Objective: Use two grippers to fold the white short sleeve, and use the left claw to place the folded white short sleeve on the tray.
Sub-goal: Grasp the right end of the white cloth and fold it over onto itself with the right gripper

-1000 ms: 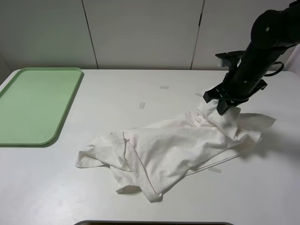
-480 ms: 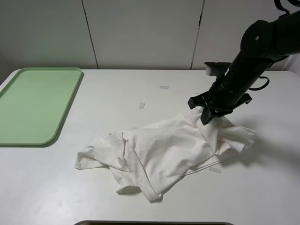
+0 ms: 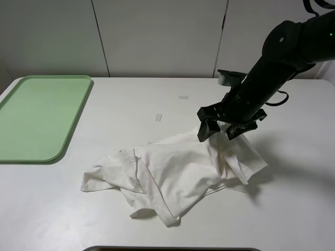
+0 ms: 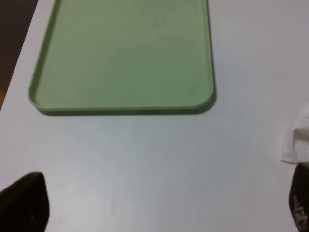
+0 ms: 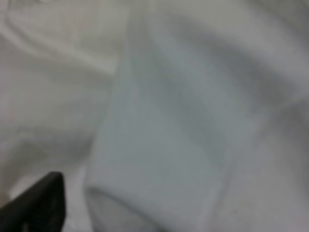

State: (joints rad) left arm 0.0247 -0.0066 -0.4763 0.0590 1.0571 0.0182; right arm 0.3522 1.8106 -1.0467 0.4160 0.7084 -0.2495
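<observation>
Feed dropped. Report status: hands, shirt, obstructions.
Left hand open, empty, near tray. Right hand open above white short sleeve, crumpled on table, unfolded. Tray bare; path to it unobstructed.

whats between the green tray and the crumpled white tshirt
Only bare white tabletop, seen in the exterior high view, separates the flat pale green plastic tray from the crumpled white cotton T-shirt.

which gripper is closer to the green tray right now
Left. In its wrist view the left gripper has the tray just ahead of it. The right gripper hangs over the shirt, far across the table from the tray.
</observation>
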